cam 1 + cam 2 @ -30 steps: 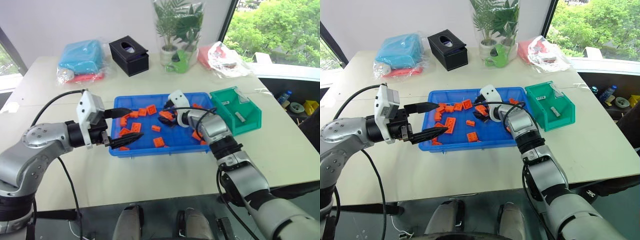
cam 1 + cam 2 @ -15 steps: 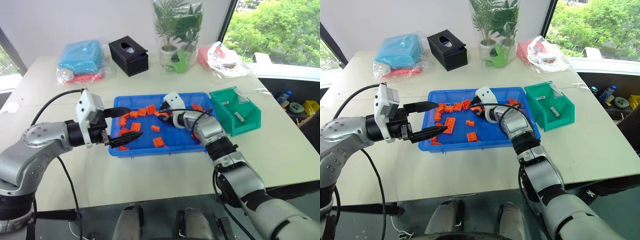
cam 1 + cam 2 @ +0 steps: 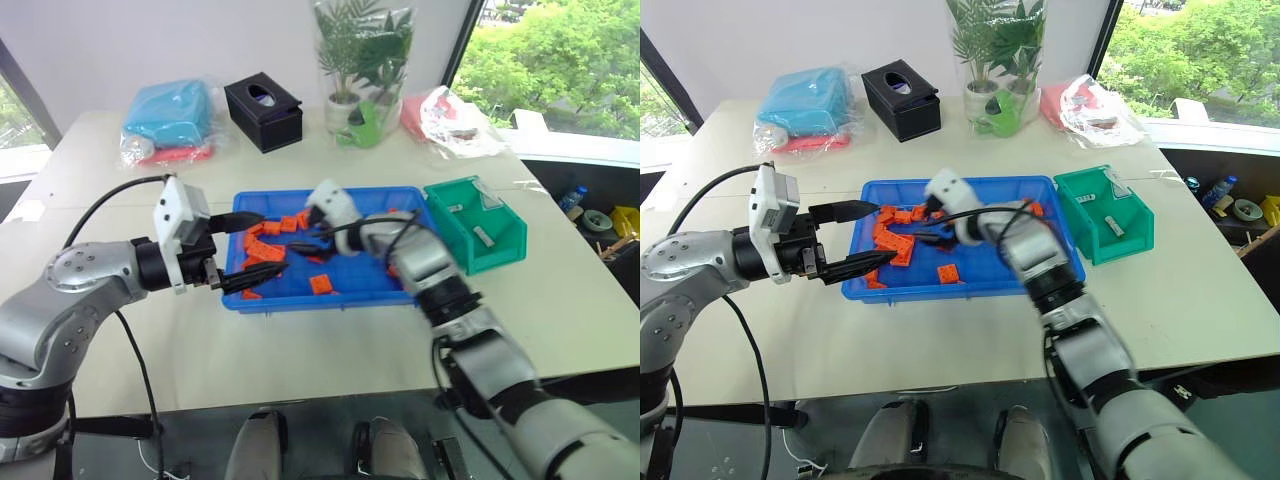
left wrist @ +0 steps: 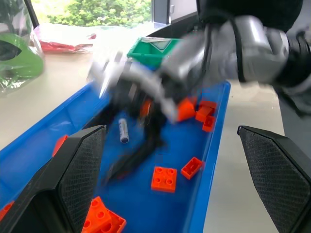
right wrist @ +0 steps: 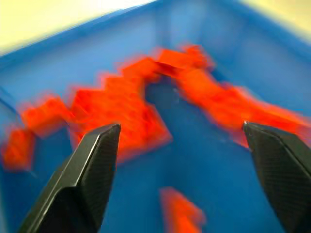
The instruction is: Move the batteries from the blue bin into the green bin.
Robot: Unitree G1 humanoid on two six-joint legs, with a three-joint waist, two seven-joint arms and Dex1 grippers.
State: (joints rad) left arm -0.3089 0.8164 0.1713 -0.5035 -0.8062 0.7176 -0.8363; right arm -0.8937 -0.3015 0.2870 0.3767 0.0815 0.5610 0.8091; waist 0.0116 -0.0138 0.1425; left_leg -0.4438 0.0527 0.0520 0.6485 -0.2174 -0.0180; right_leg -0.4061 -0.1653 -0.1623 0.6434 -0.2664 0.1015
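The blue bin (image 3: 330, 303) lies mid-table, strewn with orange blocks (image 3: 321, 284). One silver battery (image 4: 123, 131) rests on its floor among them, as the left wrist view shows. My right gripper (image 3: 305, 242) hovers over the bin's middle, open, nothing between its fingers (image 5: 87, 174). My left gripper (image 3: 273, 241) hangs over the bin's left end, open and empty. To the right of the blue bin stands the green bin (image 3: 492, 258), and two batteries (image 3: 478, 236) lie inside it.
Along the table's back edge are a light-blue bagged bundle (image 3: 170, 115), a black tissue box (image 3: 264, 110), a bagged plant (image 3: 360, 55) with a bright-green object (image 3: 362, 125), and a red-and-white bag (image 3: 445, 115). Bare tabletop lies in front of the bins.
My right gripper has swung left across the blue bin, lifted a little and rolled; its fingers narrowed midway and stand wide again. The left arm has not moved.
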